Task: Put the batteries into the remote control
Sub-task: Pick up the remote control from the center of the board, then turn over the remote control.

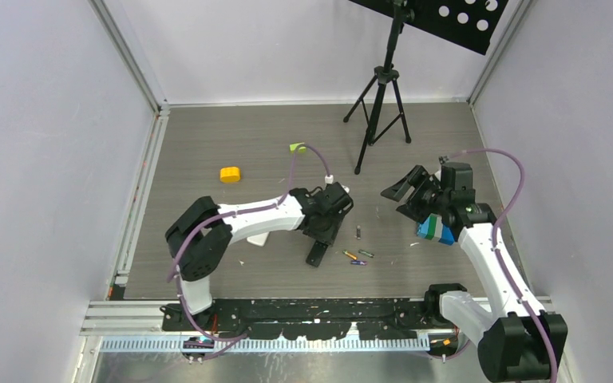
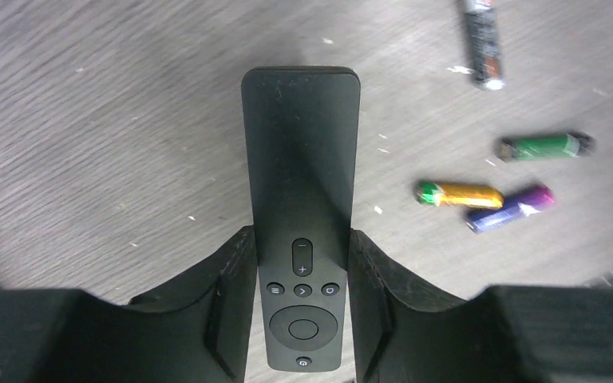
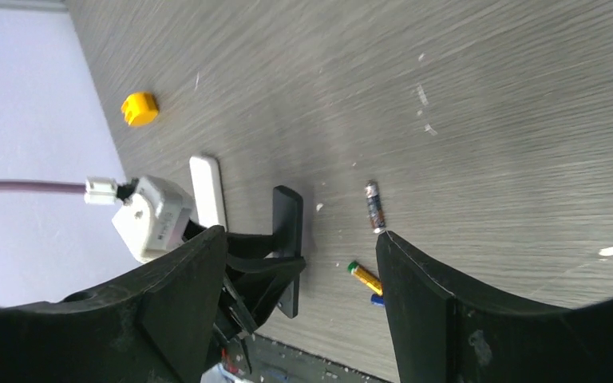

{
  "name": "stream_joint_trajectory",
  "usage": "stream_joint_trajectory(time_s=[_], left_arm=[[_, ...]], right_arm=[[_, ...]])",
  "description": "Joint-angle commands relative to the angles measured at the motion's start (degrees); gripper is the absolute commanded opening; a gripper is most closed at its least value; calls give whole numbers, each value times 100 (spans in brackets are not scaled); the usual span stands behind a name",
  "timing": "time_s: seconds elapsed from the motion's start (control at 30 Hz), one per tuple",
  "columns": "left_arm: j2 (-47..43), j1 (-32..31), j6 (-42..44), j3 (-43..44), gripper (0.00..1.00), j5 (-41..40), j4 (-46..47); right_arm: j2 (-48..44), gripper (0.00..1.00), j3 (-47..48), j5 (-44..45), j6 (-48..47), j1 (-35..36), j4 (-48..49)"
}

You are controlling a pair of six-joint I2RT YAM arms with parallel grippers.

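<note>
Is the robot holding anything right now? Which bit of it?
The left gripper has its fingers against both sides of the remote at its button end; a firm grip cannot be told. The right gripper is open, empty.

Left gripper (image 2: 301,235) hugs remote (image 2: 301,159) on both sides, no gap there. Batteries (image 2: 459,194) loose just right of it. Bare table (image 1: 415,255) btwn them and right gripper (image 1: 405,195). Tripod (image 1: 379,104) blocks far centre. Yellow block (image 1: 230,174) sits far left, well apart.

Matt black plastic remote (image 2: 301,183); glossy batteries (image 2: 459,194); wood-grain table (image 2: 88,120).
</note>
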Motion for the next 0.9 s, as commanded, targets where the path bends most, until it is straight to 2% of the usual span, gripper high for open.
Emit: stream_joint_trajectory(time_s=[0.0, 0.17, 0.27, 0.4, 0.53, 0.7, 0.8, 0.87], left_arm=[[-763, 458, 602, 151, 13, 1561, 372], [-1408, 749, 995, -58, 11, 2303, 808], [-1645, 778, 1165, -191, 10, 2577, 1016], [-1890, 803, 1170, -365, 9, 2692, 1224], [-2086, 816, 1124, -548, 9, 2724, 1391], [-2199, 825, 1104, -635, 8, 2723, 1474], [-2221, 838, 1104, -627, 9, 2708, 1498], [-2258, 857, 1112, -618, 13, 2670, 1523]], right_arm=[[-27, 74, -425, -924, 580, 280, 1217], [297, 76, -441, -612, 1225, 1471, 1968], [797, 75, -152, -244, 1399, 2201, 2016], [1347, 67, -19, -92, 1857, 2602, 2386], [1425, 61, -88, 131, 2203, 2767, 2787], [1259, 45, -114, 402, 2363, 2802, 2796], [1209, 30, -129, 392, 2517, 2799, 2779], [1187, 19, -147, 372, 2662, 2810, 2821]])
